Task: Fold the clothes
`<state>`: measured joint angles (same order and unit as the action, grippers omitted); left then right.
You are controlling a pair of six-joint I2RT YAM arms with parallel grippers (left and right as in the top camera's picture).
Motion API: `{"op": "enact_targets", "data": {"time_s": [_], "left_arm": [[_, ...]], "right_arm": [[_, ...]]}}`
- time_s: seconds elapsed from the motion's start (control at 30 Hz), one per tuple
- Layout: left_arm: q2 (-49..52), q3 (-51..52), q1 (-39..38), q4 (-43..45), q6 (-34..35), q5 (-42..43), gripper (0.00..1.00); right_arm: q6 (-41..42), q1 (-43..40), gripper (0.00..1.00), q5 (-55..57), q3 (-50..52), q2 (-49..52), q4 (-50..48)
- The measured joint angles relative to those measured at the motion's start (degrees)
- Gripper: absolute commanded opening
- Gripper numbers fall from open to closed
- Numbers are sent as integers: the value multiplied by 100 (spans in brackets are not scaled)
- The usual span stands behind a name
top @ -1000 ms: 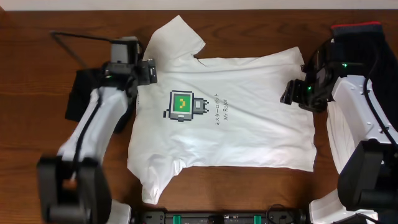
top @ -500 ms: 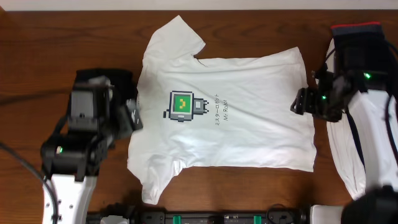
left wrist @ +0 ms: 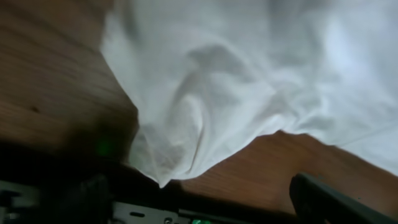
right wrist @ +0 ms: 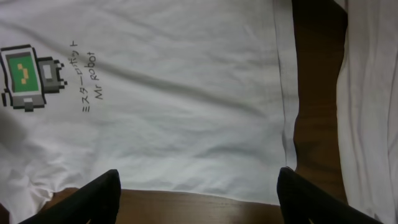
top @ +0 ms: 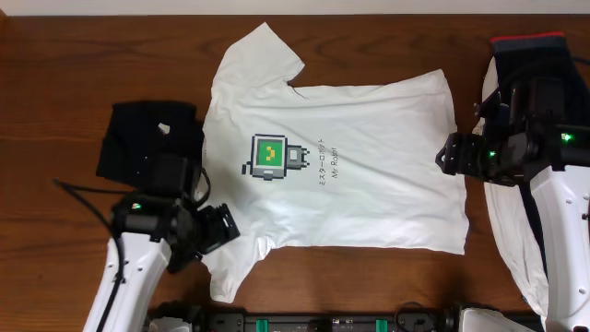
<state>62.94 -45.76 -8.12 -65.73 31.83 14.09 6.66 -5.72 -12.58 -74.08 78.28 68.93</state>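
Dark wooden table (top: 55,65), black rail (top: 323,322) along near edge

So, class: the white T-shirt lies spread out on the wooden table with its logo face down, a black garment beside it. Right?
Not quite: the logo faces up, as the overhead view shows. The white T-shirt does lie spread out on the wooden table, with a black garment beside it.

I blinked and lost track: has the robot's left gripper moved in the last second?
Yes. In the overhead view the left gripper has travelled from beside the upper sleeve, past the logo, toward the picture's bottom edge, to the lower sleeve.
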Motion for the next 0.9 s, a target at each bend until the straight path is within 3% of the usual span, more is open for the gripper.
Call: {"op": "enact_targets", "data": {"time_s": [0.2, 0.47, 0.7, 0.8, 0.9], "left_arm": [[177, 614, -140, 540, 190, 234, 84], [697, 1021, -144, 776, 297, 280, 60], [1045, 1054, -144, 909, 271, 334, 45], [1058, 1054, -144, 920, 262, 356, 42], [1058, 1054, -144, 920, 238, 356, 42]], "right_arm": [[0, 0, 80, 0, 0, -2, -59], [79, 0, 86, 133, 17, 9, -9], [341, -11, 65, 225, 697, 332, -330], [472, -11, 75, 162, 1121, 610, -315], [511, -15, 77, 221, 1644, 765, -321]]}}
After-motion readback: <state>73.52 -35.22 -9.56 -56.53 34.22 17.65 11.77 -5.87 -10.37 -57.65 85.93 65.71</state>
